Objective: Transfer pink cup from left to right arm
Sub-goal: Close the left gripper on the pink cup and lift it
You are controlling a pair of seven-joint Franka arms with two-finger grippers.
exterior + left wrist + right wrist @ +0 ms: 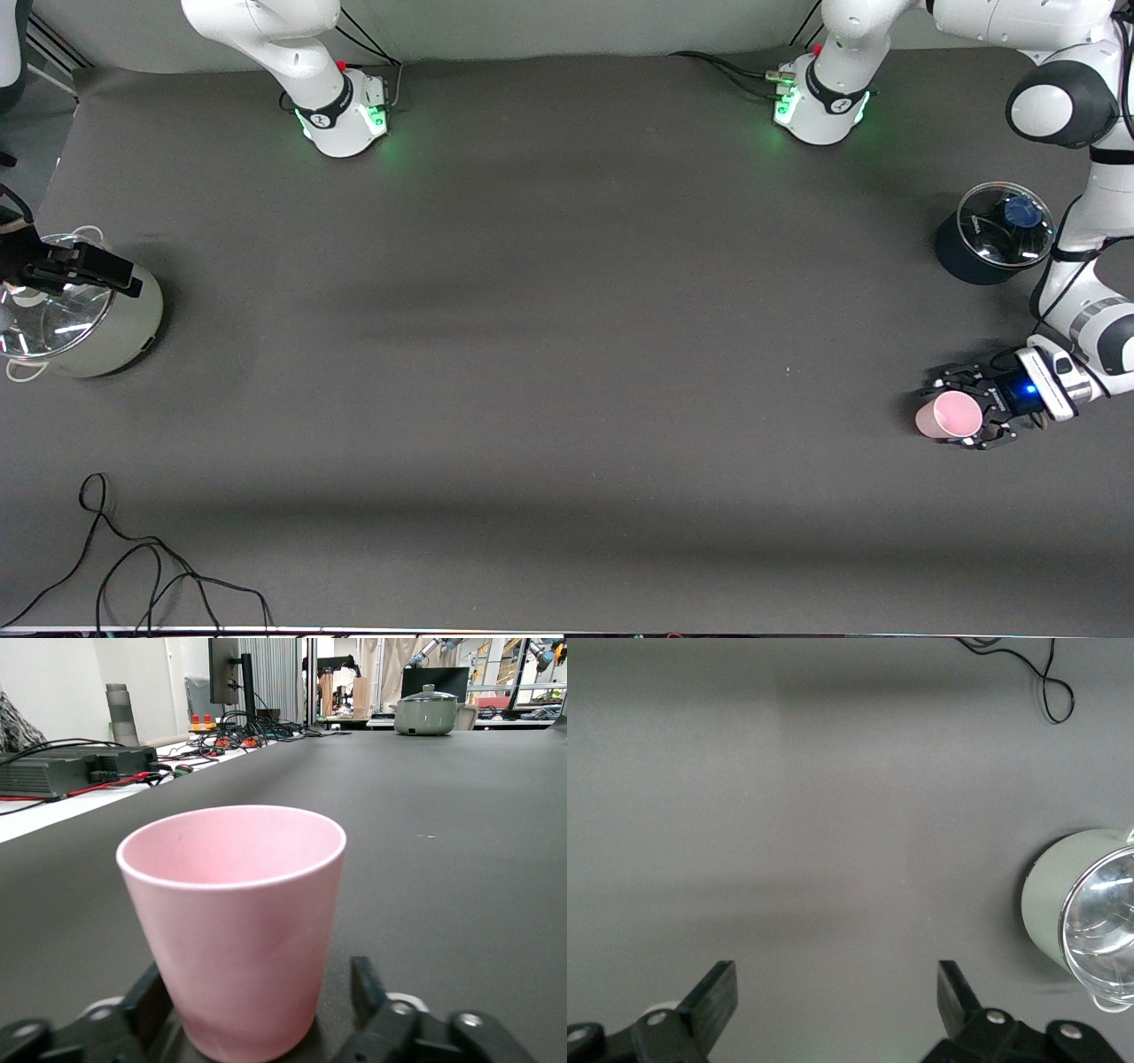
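Here the pink cup [950, 415] stands upright on the dark surface [567, 354] at the left arm's end, nearer the front camera than the dark lidded pot [994, 233]. The left gripper [961, 416] sits low around it, coming in sideways, one finger on each side of the cup wall. The left wrist view shows the fingers [368, 988] beside the cup's base with a gap on one side, so they look spread, not yet clamped. A side approach probably leaves the rim and upper wall free for the other arm to take later.

The right gripper [84, 270] hangs over bare table beside the grey-green pot [84, 323] at the right arm's end, well apart from the cup. Its fingers [718, 992] are wide apart with nothing between them, and the arm waits. Judging by this, the handover has barely begun: grasp first, then lift toward the middle.
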